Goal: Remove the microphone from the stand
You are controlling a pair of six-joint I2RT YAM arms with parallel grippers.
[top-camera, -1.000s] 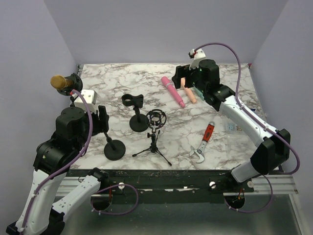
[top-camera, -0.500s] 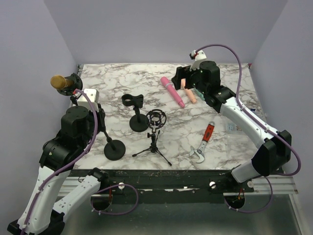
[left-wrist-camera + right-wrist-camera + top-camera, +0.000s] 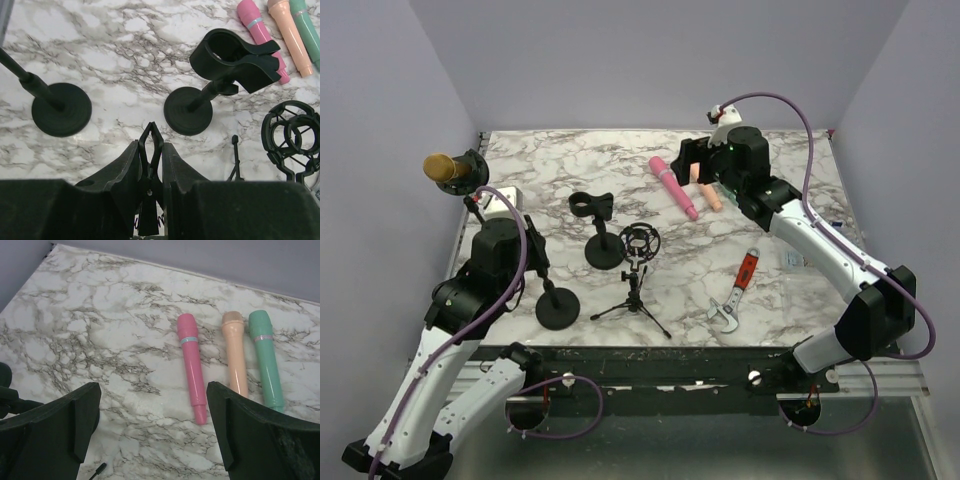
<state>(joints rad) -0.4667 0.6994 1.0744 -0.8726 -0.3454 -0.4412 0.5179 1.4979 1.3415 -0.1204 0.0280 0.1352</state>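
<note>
Left tool [image 3: 151, 134] had just closed, right tool [image 3: 152, 415] stood open; gold microphone [image 3: 440, 167] sat clipped in its stand [image 3: 557, 307] at upper left of overhead frame, so removal was not started.

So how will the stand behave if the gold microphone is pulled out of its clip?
Probably top-heavy: the gold microphone sits high on a thin stand over a small round base, so a sideways pull may tip it. The base appears to rest unfixed on the smooth marble tabletop, so it may also slide.
</note>
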